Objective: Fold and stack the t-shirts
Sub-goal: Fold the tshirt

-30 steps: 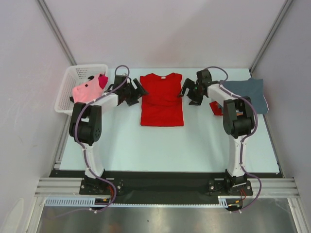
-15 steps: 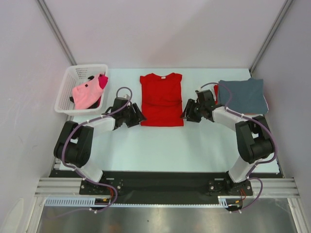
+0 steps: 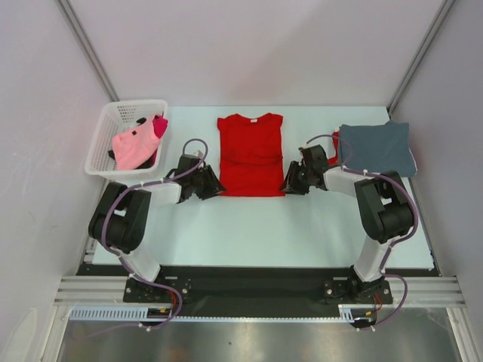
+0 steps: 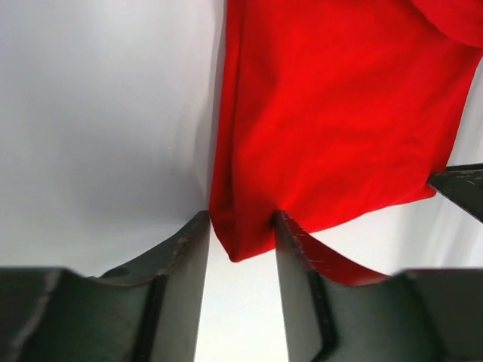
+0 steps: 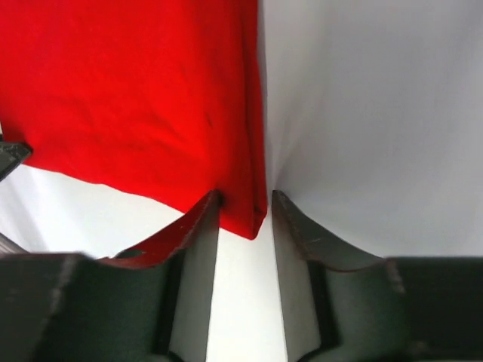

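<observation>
A plain bright red t-shirt lies flat in the middle of the table, its sides folded in and its collar at the far end. My left gripper is low on the table at its near left corner. In the left wrist view that corner of the red t-shirt pokes in between the tips of the left gripper, whose jaws stand partly open. My right gripper is at the near right corner. There the red t-shirt also reaches in between the partly open right gripper.
A folded grey-blue t-shirt lies at the back right with a bit of red cloth under its left edge. A white lattice basket at the back left holds pink and magenta shirts. The white table runs toward the arm bases.
Both arms came down from beside the shirt's shoulders to its near corners. Both grippers' jaws narrowed around those corners.
</observation>
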